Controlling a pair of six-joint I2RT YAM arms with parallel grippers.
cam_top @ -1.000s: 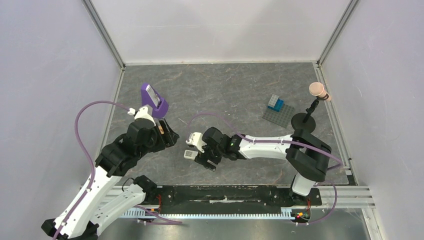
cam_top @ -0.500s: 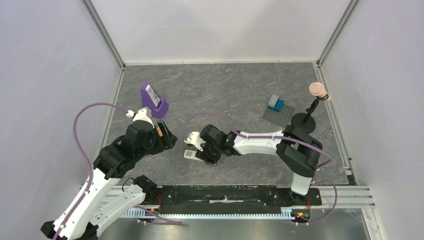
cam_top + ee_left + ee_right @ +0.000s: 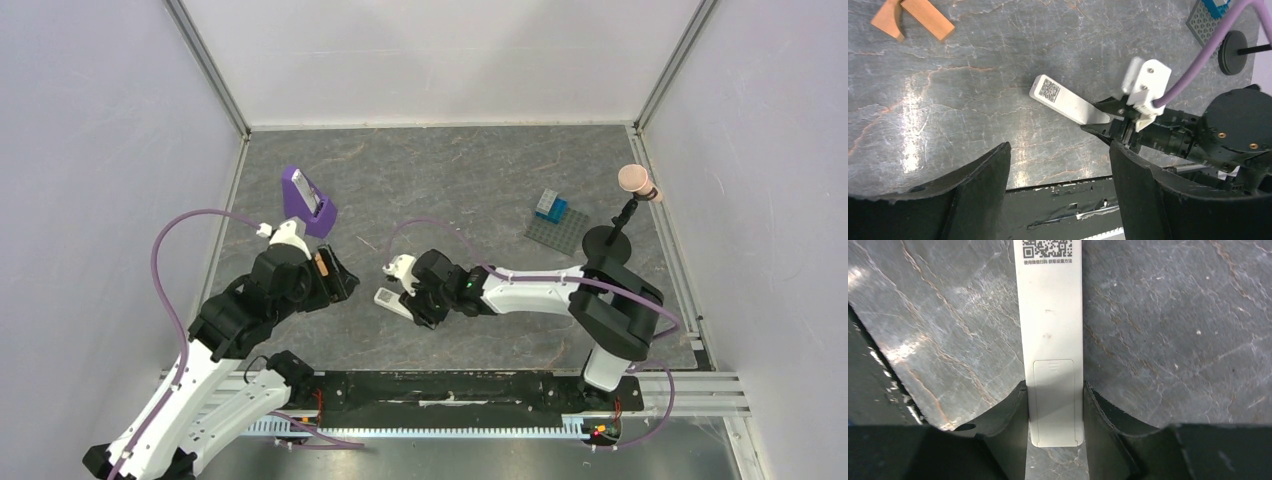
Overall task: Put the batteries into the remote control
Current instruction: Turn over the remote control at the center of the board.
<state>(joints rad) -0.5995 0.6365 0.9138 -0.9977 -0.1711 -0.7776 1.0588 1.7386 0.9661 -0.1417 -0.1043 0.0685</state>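
Change over the last second: the right gripper (image 3: 1054, 437) has drawn its jaws in from a wide stance. They now clench the near end of the remote control (image 3: 1050, 330), with a finger pressed against each long edge. The remote has also swung slightly, and its free end now points left and far. It lies flat on the table (image 3: 470, 180) at near centre, between the two arms, back face up.

What it means: I judge the remote secured for handling. The battery cover (image 3: 1054, 390) looks seated, so it must come off before any loading.

The left gripper (image 3: 1059, 147) is released, jaws spread wide, hovering just left of the remote and holding nothing.

Count:
- remote control: one
- batteries: none that I can find in any view
- orange-brown flat pieces (image 3: 913, 17): two, touching, seen from the left wrist only
- purple stand (image 3: 305, 200): one, far left
- grey baseplate (image 3: 555, 232): one, with blue bricks too small to count
- black post with a pink knob (image 3: 632, 180): one, far right
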